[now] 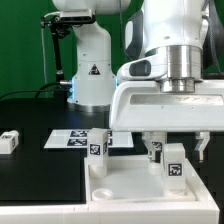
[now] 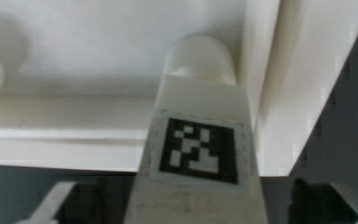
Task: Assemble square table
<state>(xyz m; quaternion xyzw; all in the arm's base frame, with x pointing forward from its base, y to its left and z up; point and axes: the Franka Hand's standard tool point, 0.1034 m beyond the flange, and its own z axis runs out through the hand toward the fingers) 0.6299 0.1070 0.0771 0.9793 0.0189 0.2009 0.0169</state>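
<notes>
The jaws stand open, fingertips [image 1: 152, 152] on either side of an upright leg [image 1: 173, 166]. A clear gap shows on one flank, so nothing is gripped. The wrist view agrees: the tagged leg [image 2: 202, 150] stands free between them, its far end set into an inside corner of the raised rim [image 2: 87, 110].

In the exterior view this leg stands at about four o'clock from the middle of the square top [image 1: 130, 195], which lies on the dark counter [image 1: 40, 180] directly beneath the arm. At nine o'clock from the jaws a second leg [image 1: 97, 146] stands upright at another corner of the top. Past it, also at nine o'clock, lies the marker board [image 1: 68, 138]. Well apart at the picture's edge, a loose leg [image 1: 9, 141] rests on its side on the counter.

I judge the job roughly three quarters done, with three legs up and one to go. Whether any one is fully tightened cannot be told from here. The loose leg is still to go in, and the third upright one shows just behind the left finger.
</notes>
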